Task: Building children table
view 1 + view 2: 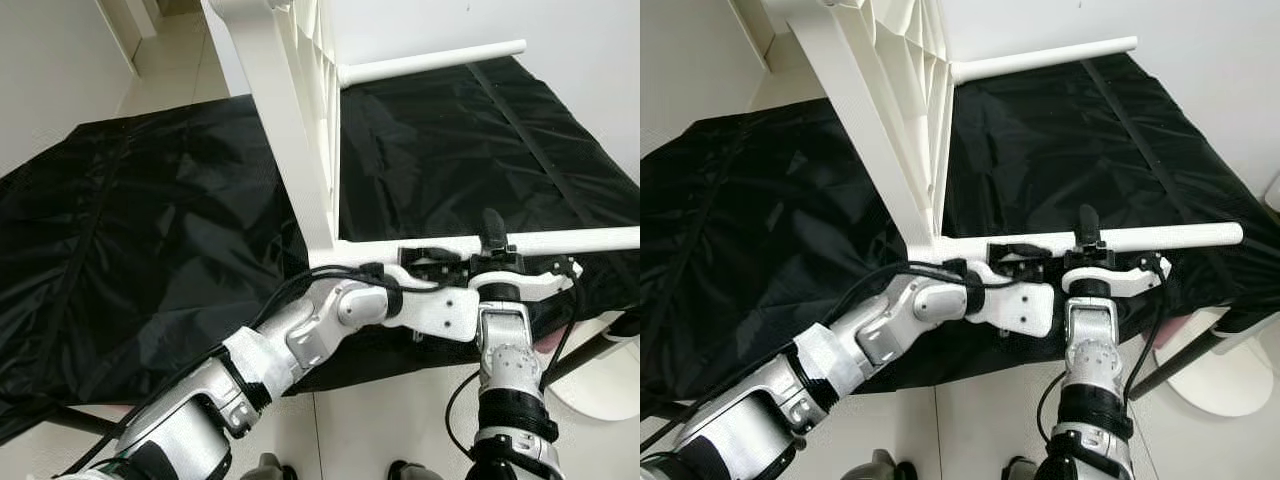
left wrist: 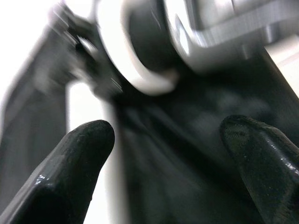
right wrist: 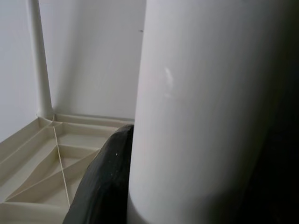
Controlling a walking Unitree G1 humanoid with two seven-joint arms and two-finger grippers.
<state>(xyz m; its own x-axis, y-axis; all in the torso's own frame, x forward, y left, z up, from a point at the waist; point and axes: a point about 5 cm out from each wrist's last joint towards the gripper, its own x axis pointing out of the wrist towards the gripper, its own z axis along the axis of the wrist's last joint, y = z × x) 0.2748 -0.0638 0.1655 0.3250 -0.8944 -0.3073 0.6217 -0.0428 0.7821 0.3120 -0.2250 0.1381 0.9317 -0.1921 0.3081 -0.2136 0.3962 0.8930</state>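
I see the children's table [image 1: 290, 110] lying on its side on a black cloth [image 1: 130, 230] that covers the worktop. Its white top stands on edge and rises toward the head camera, with the ribbed underside [image 1: 925, 60] facing my right. Two white round legs project sideways from it: the far leg [image 1: 430, 62] sits high above the cloth, and the near leg [image 1: 570, 240] runs level along the front edge of the worktop.

The right claw [image 1: 492, 232] is at the near leg, about midway along it. One black finger [image 1: 493, 226] lies across the top of the leg. In the right wrist view the leg [image 3: 205, 107] passes directly against a black finger [image 3: 105, 182], with the ribbed underside [image 3: 51, 154] and the far leg [image 3: 39, 60] beyond. I read this claw as closed around the near leg.

The left arm reaches across in front of my body, and the left claw [image 1: 432, 257] sits just beside the right wrist, close under the near leg near its joint with the top. In the left wrist view both black fingertips [image 2: 86, 144] stand well apart with nothing between them; the picture beyond is blurred, showing dark cloth and part of the right arm's housing.

White floor tiles [image 1: 390, 420] lie below the worktop edge.
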